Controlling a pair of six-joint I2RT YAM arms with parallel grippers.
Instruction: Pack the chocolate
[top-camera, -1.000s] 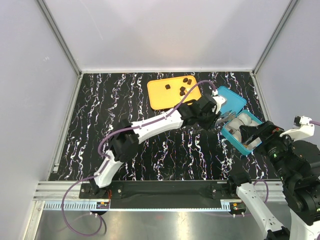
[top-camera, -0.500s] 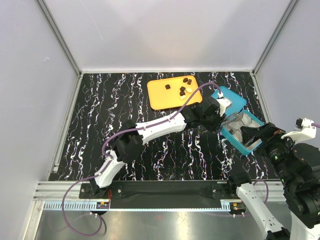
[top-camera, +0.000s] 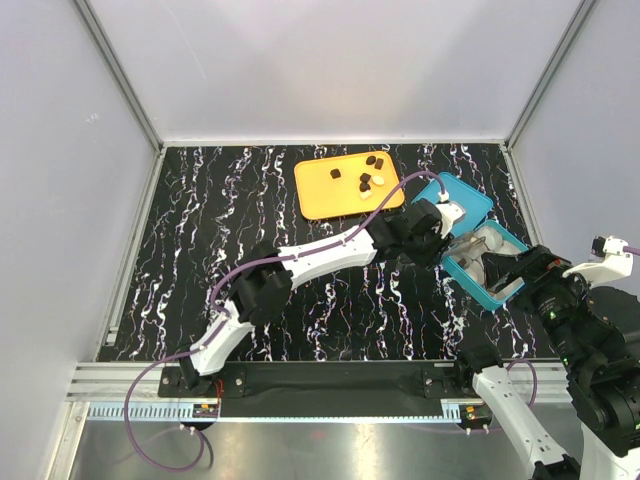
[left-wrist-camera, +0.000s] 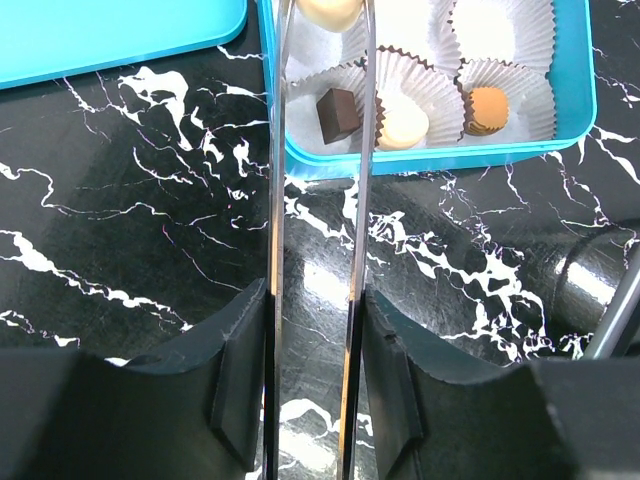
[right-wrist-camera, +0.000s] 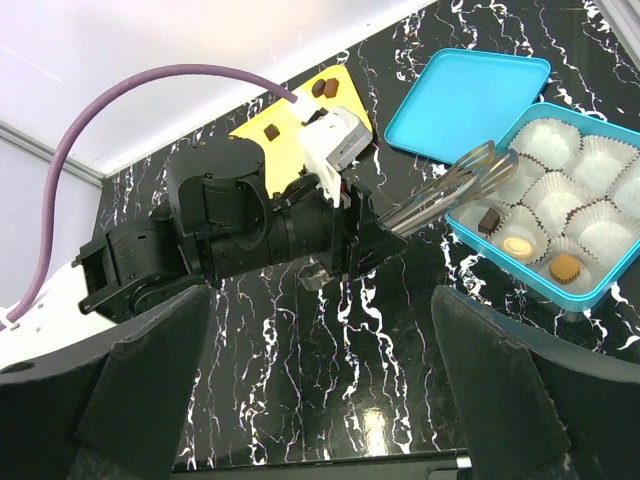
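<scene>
While the left end effector (left-wrist-camera: 313, 330) is clamped on metal tongs (left-wrist-camera: 277, 200), a cream chocolate (left-wrist-camera: 328, 10) sits between their tips over the teal box (left-wrist-camera: 430, 160); right end effector (right-wrist-camera: 320, 400) spread apart near it.

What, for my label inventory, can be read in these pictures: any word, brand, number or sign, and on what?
None: no readable text shows in any view.
The teal box, its lid, the orange tray and the tongs are all plain, with no words, numbers or logos.
</scene>
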